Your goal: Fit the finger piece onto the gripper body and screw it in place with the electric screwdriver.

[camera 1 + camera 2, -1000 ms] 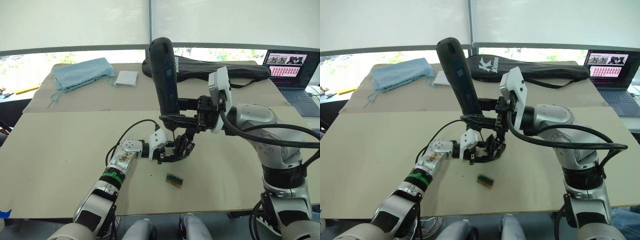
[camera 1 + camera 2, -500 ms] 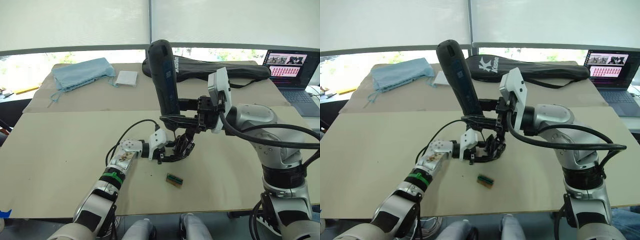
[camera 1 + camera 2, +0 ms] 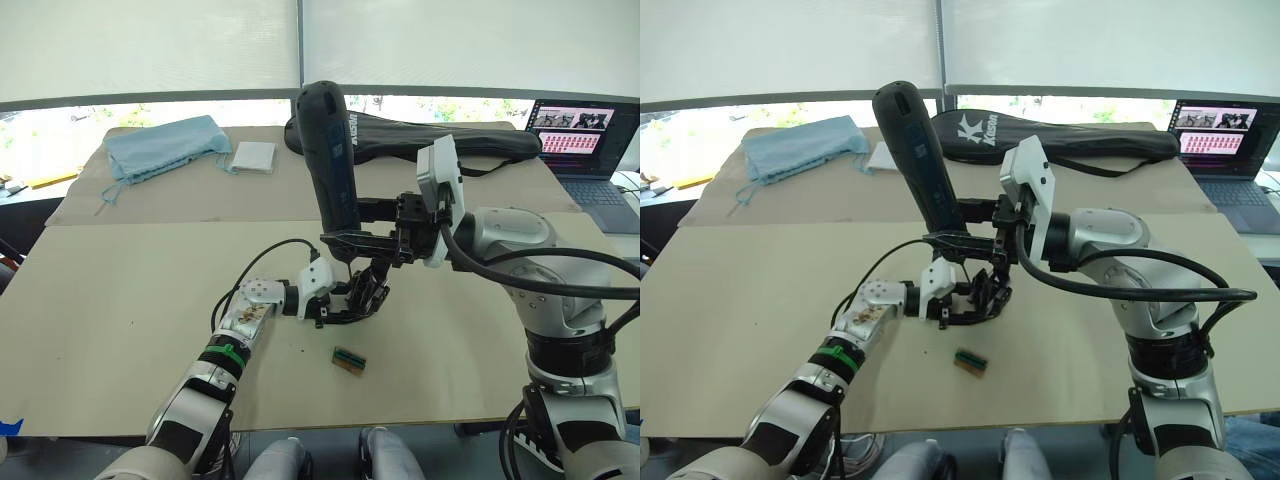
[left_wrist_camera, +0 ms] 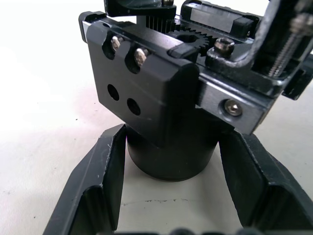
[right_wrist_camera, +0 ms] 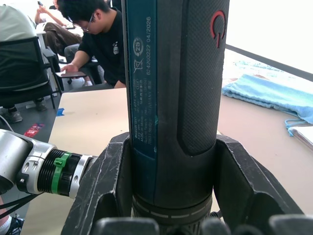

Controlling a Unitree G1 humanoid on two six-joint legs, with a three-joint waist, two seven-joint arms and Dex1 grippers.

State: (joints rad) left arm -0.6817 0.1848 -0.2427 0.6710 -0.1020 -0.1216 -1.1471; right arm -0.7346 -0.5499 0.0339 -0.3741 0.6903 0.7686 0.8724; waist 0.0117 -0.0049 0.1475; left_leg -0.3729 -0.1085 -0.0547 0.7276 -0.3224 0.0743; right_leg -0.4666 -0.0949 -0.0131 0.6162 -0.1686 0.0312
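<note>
The right gripper was closed around the lower part of the electric screwdriver, and the wrist view showed its two fingers pressing on both sides of the thick barrel. The tool stood nearly upright, a little tilted, above the middle of the counter, with its thin bit pointing down at the gripper body. The left gripper was partly open, only as wide as the round base of the gripper body, and its fingers stood on both sides of this base and seemed to hold it against the counter. The finger piece appeared to be already on the gripper body, as a black pointed part stuck out of it, but I could not tell if it sat fully in its place. Two screw heads and two empty holes were visible on the black block in the left wrist view. In my judgement the step in hand was driving a screw, and to do it well the bit should stay straight in line with the screw, the pressure should go directly down, and the left gripper should not let the body turn or slide. A small green-and-tan block lay near, on the counter, apart from the work
</note>
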